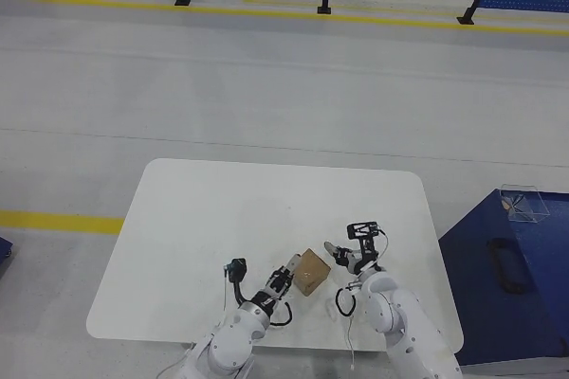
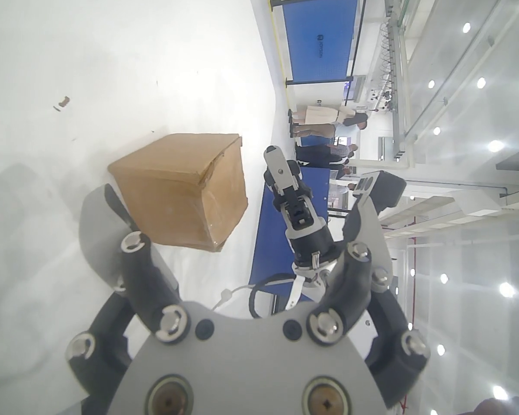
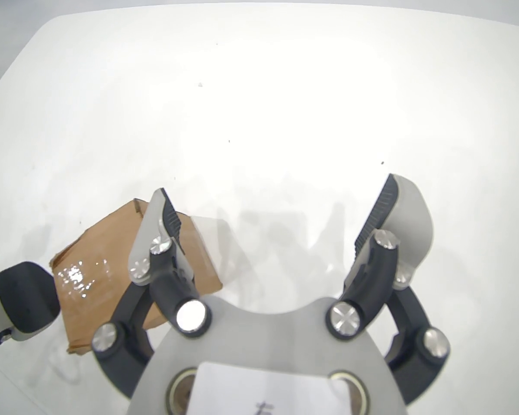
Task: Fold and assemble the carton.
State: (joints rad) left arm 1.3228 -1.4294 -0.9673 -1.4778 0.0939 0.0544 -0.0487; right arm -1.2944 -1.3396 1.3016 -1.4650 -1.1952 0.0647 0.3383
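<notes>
A small brown carton [image 1: 313, 272], folded into a closed box with glossy tape on one face, sits on the white table [image 1: 266, 208] near its front edge. My left gripper [image 1: 286, 278] is right beside the carton's near-left side, open. In the left wrist view the carton [image 2: 181, 187] lies just ahead of the open left gripper [image 2: 233, 200], close to one finger [image 2: 108, 213]. My right gripper [image 1: 339, 253] is just right of the carton, open and holding nothing. In the right wrist view the carton [image 3: 95, 269] sits partly behind one finger [image 3: 166, 213] of the right gripper [image 3: 277, 200].
A blue cabinet [image 1: 522, 275] stands off the table's right side with a clear container [image 1: 523, 202] on top. A small brown scrap [image 2: 62, 101] lies on the table beyond the carton. The back and middle of the table are bare white surface.
</notes>
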